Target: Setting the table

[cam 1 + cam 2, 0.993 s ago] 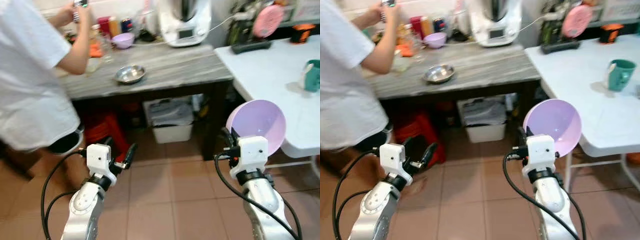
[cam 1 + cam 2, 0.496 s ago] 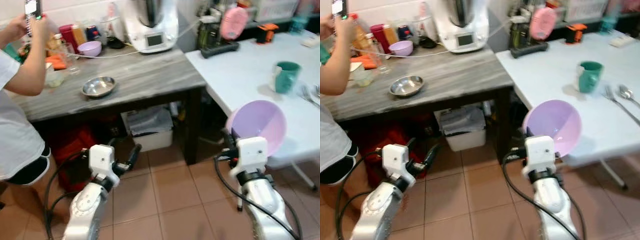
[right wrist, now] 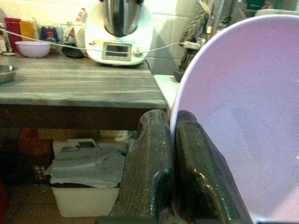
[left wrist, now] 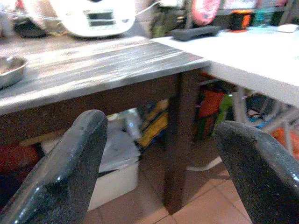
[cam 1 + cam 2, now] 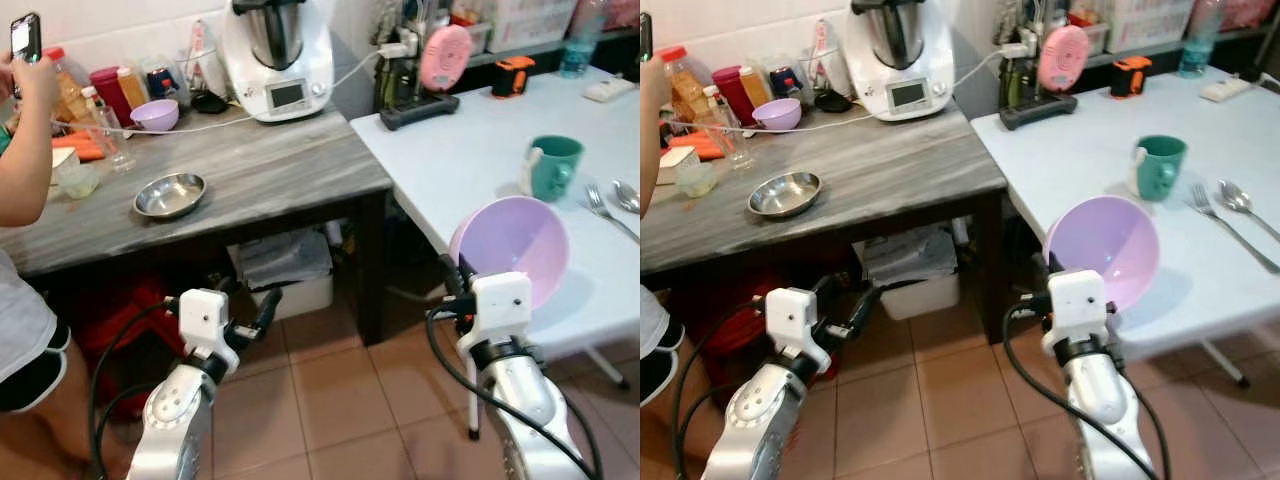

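A large lilac bowl [image 5: 512, 247] is held up on edge in front of the white table [image 5: 470, 165], its hollow facing me. My right gripper [image 3: 172, 135] is shut on the bowl's rim, one finger on each side of it. On the white table stand a green mug [image 5: 553, 168] and, to its right, a fork [image 5: 1230, 222] and a spoon [image 5: 1238, 196]. My left gripper [image 5: 262, 305] hangs a little above table height in front of the grey table. Its fingers [image 4: 70, 158] are wide apart with nothing between them.
The grey wooden table [image 5: 260, 165] carries a steel bowl [image 5: 170, 194], a small lilac bowl [image 5: 154, 114], a white kitchen machine [image 5: 275, 55] and bottles. A person [image 5: 22, 190] stands at its left end holding a phone. A white bin [image 5: 285, 268] sits underneath, on the tiled floor.
The whole view has swung right: the person slid to the left edge and the white table with mug and cutlery came further into view. Both grippers keep their state but have moved.
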### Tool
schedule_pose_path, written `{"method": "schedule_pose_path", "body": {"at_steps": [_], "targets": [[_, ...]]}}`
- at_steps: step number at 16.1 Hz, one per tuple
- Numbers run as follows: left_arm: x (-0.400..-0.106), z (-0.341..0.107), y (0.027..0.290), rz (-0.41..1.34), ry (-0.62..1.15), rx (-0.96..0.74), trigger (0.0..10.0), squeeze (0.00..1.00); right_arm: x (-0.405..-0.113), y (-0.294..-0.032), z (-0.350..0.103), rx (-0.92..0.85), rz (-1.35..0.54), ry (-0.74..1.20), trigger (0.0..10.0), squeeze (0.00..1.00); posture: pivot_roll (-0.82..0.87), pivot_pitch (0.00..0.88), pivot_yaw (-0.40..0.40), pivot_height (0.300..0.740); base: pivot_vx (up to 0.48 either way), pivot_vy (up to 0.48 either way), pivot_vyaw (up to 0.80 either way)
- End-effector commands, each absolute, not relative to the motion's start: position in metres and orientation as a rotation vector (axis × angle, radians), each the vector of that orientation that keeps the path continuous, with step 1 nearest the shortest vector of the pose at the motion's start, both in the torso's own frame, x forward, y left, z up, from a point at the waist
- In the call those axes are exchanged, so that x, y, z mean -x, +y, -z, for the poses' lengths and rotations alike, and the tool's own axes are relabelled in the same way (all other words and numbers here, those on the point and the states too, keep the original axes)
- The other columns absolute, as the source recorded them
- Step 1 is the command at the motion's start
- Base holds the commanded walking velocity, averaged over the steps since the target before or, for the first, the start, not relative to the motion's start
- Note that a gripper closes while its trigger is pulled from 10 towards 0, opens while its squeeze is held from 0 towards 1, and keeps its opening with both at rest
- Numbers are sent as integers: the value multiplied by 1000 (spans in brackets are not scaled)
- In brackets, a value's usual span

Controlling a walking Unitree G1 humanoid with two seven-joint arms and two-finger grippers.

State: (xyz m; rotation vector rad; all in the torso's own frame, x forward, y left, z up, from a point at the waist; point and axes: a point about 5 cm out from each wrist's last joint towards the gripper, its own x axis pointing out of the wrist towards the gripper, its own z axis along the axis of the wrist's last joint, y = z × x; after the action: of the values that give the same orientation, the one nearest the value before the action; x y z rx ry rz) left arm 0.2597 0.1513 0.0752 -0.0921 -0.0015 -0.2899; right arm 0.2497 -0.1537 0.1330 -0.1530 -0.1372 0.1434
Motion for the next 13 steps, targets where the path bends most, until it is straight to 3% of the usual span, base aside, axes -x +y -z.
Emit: {"method": "schedule_pose_path", "body": {"at_steps": [1,8,13], "targets": [[-260,-73,161,243,12,71,10000,0,-250,-146,-136,128,-176,-151,10000,0,-130,11,110,740,0,0,0],[-262,-74,163,210,10,54,10000,0,-250,-144,-135,115,-181,-150,10000,0,-129,8,113,740,0,0,0],[-263,-75,161,213,7,48,10000,0,-250,-143,-136,141,-196,-156,10000,0,-130,4,113,740,0,0,800]]}}
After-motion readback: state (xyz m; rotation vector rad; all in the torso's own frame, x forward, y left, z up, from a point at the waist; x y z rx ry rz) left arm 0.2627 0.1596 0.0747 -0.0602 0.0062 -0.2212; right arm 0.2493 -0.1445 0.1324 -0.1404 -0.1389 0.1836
